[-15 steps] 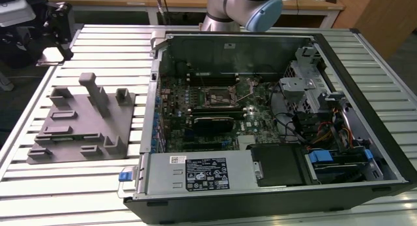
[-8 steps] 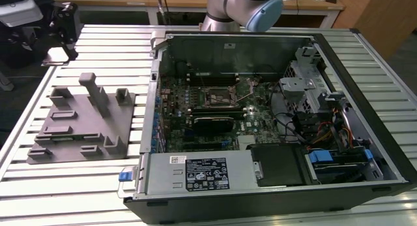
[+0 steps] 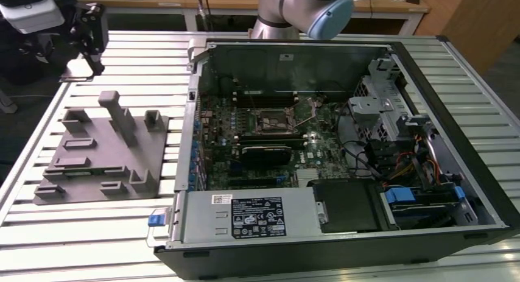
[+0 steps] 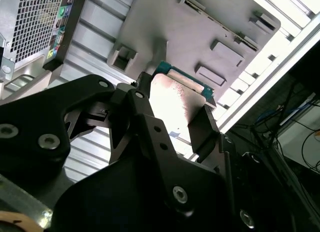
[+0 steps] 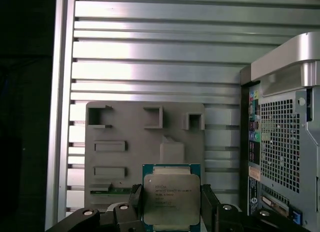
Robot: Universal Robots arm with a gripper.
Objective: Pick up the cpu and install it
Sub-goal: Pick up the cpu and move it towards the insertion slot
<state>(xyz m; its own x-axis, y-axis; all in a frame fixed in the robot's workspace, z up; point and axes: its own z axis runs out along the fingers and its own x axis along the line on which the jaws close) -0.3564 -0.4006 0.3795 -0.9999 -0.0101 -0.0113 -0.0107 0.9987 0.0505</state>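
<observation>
Shiny metal cpu (image 5: 171, 199), matt grey plastic tray (image 5: 131, 131), ribbed metal table (image 5: 150, 52)

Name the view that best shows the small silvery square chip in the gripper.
First wrist view: the green-rimmed silvery square cpu faces it flat, clamped in the black gripper. The second wrist view shows it slanted and glare-washed. The exterior view has the gripper edge-on, chip small and glare-washed.

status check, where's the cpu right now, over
Gripper jaws shut on the cpu. Cpu held clear of the grey tray, outside the computer case. Case open, nothing seen blocking it.
</observation>
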